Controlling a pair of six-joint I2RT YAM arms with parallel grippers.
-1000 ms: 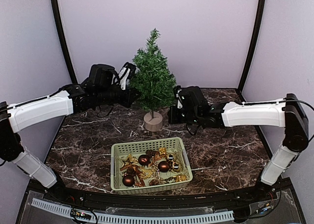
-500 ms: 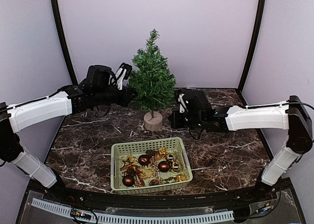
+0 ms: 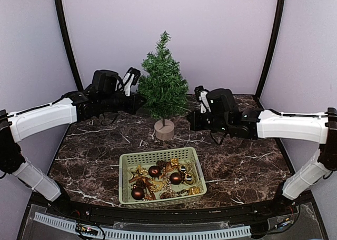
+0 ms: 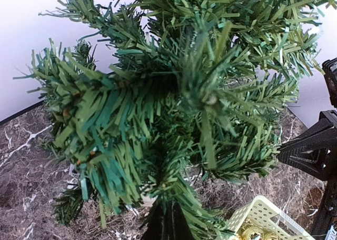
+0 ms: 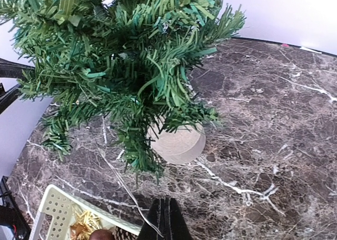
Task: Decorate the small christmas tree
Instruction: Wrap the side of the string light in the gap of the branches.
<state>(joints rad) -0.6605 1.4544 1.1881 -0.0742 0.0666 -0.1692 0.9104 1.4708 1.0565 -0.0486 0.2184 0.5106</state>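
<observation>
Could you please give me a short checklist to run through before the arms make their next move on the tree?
1. The small christmas tree stands upright on its wooden base: ok.
2. Ornaments are available in the basket: ok.
3. Ornament held in the left pincer: not ok. It is shut, with nothing seen in it.
4. Ornament held in the right pincer: cannot tell. It is shut, but a thin thread runs to its tip.
5. Both pincers free of the branches: cannot tell. Each sits close beside the tree.
</observation>
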